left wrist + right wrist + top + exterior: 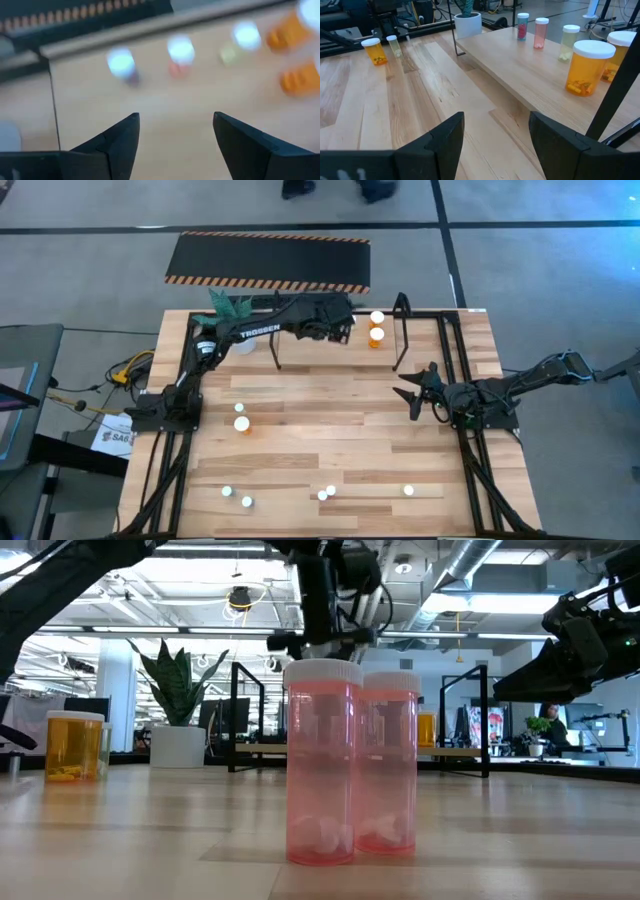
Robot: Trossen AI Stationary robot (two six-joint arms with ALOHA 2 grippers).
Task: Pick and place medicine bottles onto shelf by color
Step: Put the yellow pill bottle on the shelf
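Note:
The shelf point(402, 305) stands at the table's far side, a black tube frame bearing a wooden board. On the board stand several medicine bottles: two orange point(376, 328), one greenish point(568, 42), one pinkish and one blue point(540, 32). My left gripper point(175, 120) hovers open above the board point(338, 330), with nothing between its fingers. My right gripper point(415, 387) waits open at the table's right side, low and apart from everything. More bottles stand on their bases on the table: two at the left point(241, 418) and several near the front edge point(327, 493), among them two pink ones point(323, 760).
A white pot with a green plant point(232, 310) stands at the shelf's left end, close under my left arm. A black mat with striped orange edges point(268, 260) lies on the floor beyond the table. Bare wood point(330, 420) spreads between the shelf and the front bottles.

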